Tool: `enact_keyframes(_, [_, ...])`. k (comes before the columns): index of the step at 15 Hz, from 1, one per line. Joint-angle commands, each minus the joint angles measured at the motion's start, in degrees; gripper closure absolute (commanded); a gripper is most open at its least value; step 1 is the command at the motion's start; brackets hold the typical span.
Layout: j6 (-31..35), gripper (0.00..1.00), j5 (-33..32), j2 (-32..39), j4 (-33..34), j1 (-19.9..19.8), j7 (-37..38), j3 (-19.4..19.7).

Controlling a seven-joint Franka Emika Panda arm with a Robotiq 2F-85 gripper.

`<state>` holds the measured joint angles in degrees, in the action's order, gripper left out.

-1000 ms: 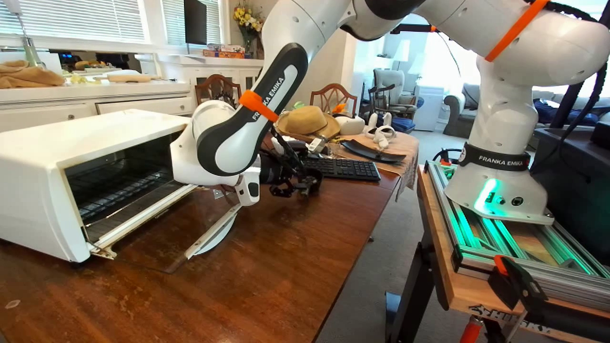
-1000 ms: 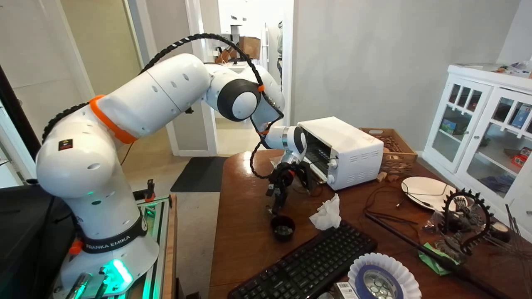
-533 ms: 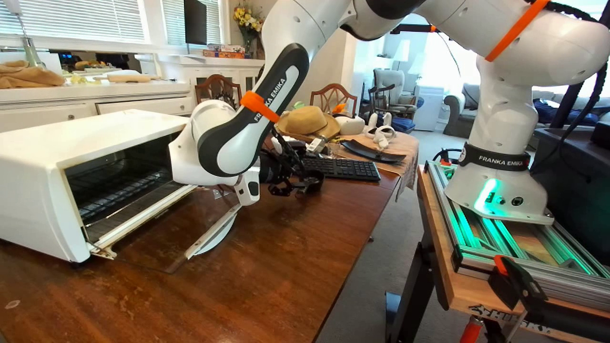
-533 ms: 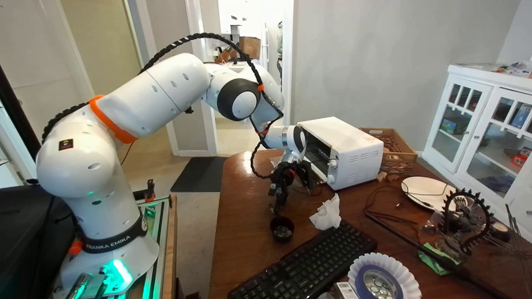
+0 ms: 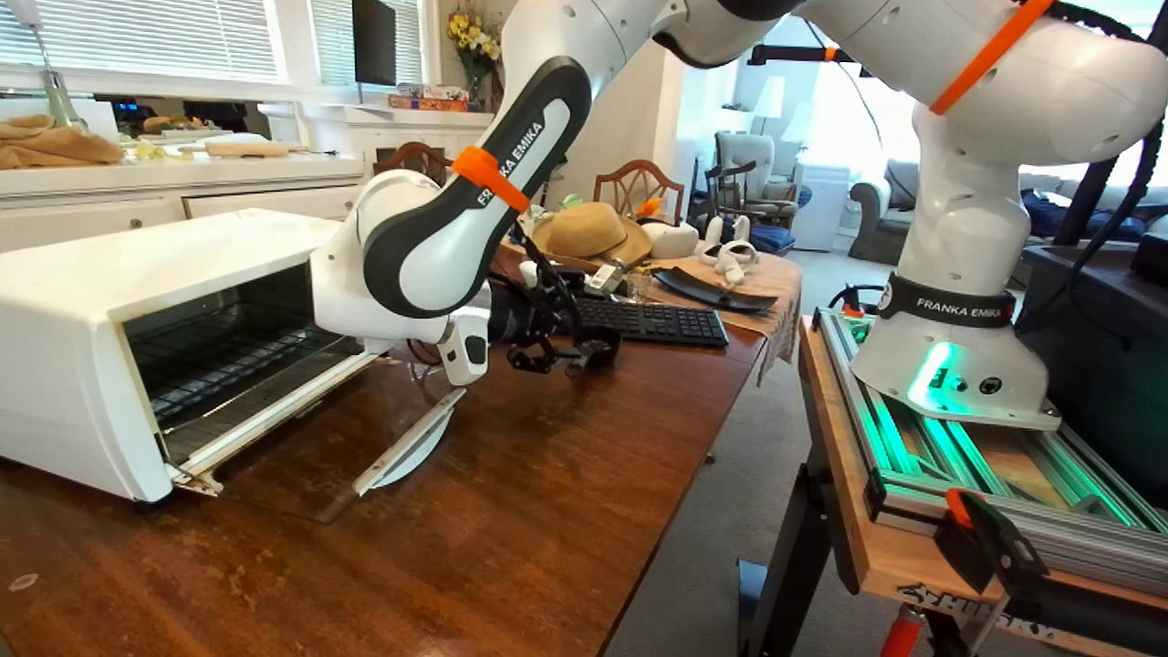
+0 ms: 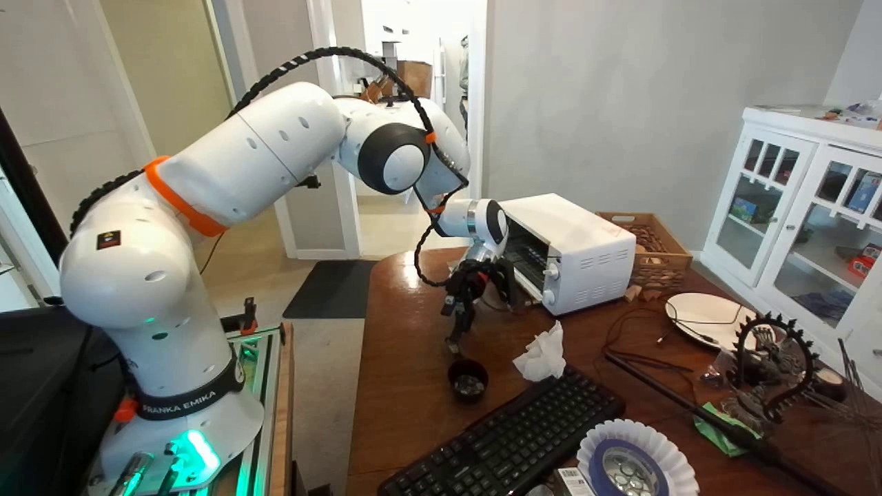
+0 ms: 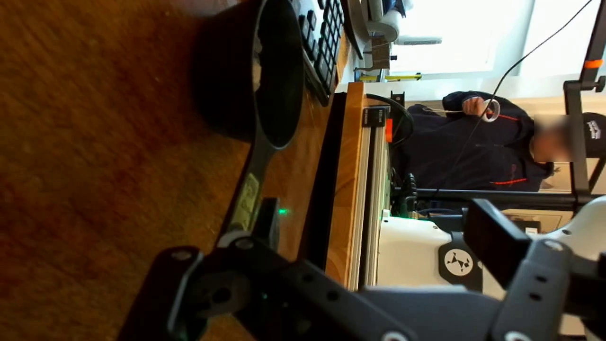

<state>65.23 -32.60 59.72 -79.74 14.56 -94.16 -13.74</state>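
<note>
The flared, glossy white base [image 5: 967, 356] is ringed by a black collar [image 5: 949, 304] lettered FRANKA EMIKA in white, with a round white emblem [image 7: 458, 262]; below the collar glows a green light strip [image 5: 933, 376]. Above the collar, the smooth, rounded white arm shell [image 6: 238, 158] has oval dimples [image 6: 303, 122], a wide orange strap [image 6: 178, 200], a small black square sticker [image 6: 109, 240] and a black ribbed cable [image 6: 337, 50]. Farther from the collar, a long black-edged panel [image 5: 449, 260] repeats the lettering, and the black linkage gripper [image 7: 374, 215] has blocky fingers [image 7: 497, 246] and grey round screws [image 7: 244, 243].

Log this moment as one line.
gripper: open, empty | dark cup: on table, handle near one finger, contact unclear | keyboard: near cup | toaster oven: open
</note>
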Motion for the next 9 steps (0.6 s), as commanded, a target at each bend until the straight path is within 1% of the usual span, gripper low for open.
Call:
enact_keyframes(1, [1.9, 0.0, 2.1, -2.5, -1.8, -0.9, 1.6, -0.3])
enact_keyframes(9, [7.9, 0.0, 2.8, 0.0, 2.4, -2.4, 3.7, 2.4])
